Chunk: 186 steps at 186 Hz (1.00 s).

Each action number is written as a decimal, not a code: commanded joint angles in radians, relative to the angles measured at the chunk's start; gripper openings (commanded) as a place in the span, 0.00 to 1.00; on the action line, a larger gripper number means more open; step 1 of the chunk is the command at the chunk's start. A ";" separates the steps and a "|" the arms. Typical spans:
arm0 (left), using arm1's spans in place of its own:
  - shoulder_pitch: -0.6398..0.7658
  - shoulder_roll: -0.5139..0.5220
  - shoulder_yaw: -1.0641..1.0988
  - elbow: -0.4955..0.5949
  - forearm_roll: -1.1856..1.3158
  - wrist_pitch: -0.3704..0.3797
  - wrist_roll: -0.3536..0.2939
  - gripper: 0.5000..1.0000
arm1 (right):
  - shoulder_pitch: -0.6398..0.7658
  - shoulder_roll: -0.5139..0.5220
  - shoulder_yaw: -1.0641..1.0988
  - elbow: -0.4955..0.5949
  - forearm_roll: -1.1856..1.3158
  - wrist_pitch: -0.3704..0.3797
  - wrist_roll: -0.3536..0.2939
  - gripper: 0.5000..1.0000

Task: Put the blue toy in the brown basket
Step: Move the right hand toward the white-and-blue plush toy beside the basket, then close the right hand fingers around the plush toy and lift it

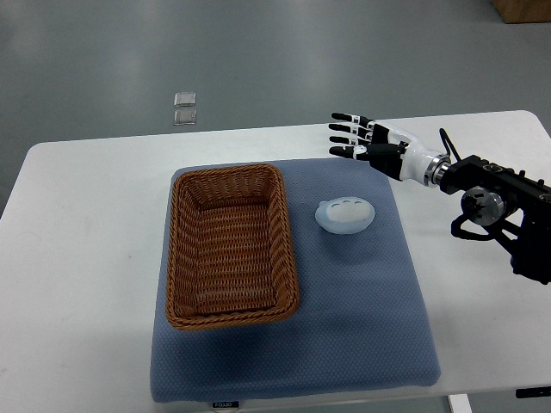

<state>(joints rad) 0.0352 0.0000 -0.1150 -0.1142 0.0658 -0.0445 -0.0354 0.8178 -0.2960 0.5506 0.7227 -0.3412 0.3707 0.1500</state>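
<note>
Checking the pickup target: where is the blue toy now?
The blue toy lies on the blue mat, right of the brown basket, below the right hand.

— How's my feed?
— Bright, even overhead light. My white tabletop (77,258) nearly washes out at nine o'clock.
— Shadows?
— Soft ones inside the brown woven wicker basket (231,249) and under the blue-grey fabric mat (362,327). Focus is sharp.

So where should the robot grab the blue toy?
Probably from above, fingers across its short sides. The toy lies flat on the mat, a low oval, clear of the basket. The right hand is open just behind it.
</note>
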 commanded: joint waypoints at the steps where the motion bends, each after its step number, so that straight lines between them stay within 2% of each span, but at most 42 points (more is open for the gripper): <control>1: 0.000 0.000 0.000 -0.001 0.000 0.000 0.000 1.00 | 0.009 -0.006 0.000 0.001 -0.093 0.013 0.002 0.83; 11: 0.000 0.000 0.000 0.001 0.000 0.000 0.000 1.00 | 0.011 -0.009 0.000 0.001 -0.145 0.025 0.013 0.82; 38: 0.000 0.000 0.000 -0.001 0.000 0.000 0.000 1.00 | 0.020 -0.017 -0.001 0.003 -0.314 0.077 0.102 0.82; 62: 0.000 0.000 0.000 0.001 0.000 0.000 0.000 1.00 | 0.032 -0.037 -0.003 0.003 -0.479 0.114 0.138 0.82; 93: 0.000 0.000 0.000 0.001 0.000 0.000 0.000 1.00 | 0.040 -0.045 -0.003 0.015 -0.735 0.108 0.197 0.82; 140: -0.001 0.000 0.000 0.001 0.000 0.000 0.000 1.00 | 0.069 -0.100 -0.054 0.076 -0.950 0.105 0.227 0.82; 186: 0.000 0.000 0.000 0.001 0.000 0.000 0.000 1.00 | 0.090 -0.127 -0.139 0.106 -0.978 0.105 0.238 0.82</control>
<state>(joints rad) 0.0351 0.0000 -0.1150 -0.1135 0.0659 -0.0445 -0.0350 0.9059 -0.4155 0.4408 0.8127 -1.3155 0.4751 0.3851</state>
